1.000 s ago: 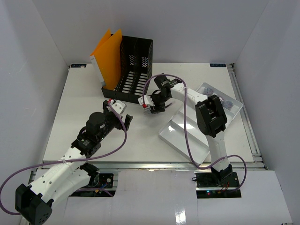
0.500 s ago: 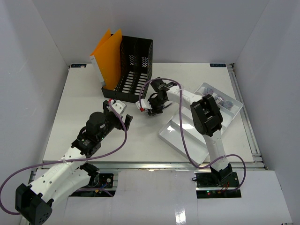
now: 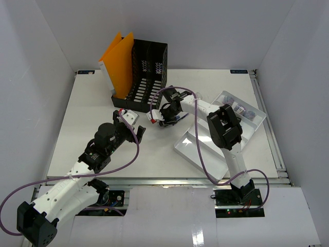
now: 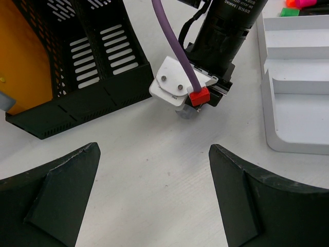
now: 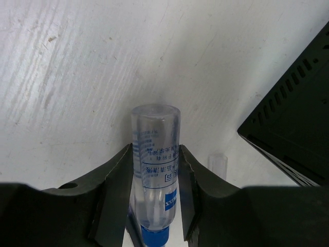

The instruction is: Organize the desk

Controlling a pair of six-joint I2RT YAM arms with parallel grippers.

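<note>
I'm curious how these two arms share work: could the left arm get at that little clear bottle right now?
Probably not. The bottle is pinched between the right fingers, and that wrist hangs right over it, blocking the open left fingers.

A black mesh file organizer (image 3: pixel 145 77) stands upright with orange folders (image 3: pixel 119 60) in its left end. A white compartmented tray (image 3: pixel 186 145) lies right of it. A small clear bottle (image 5: pixel 154 154) lies near the organizer's corner.
</note>
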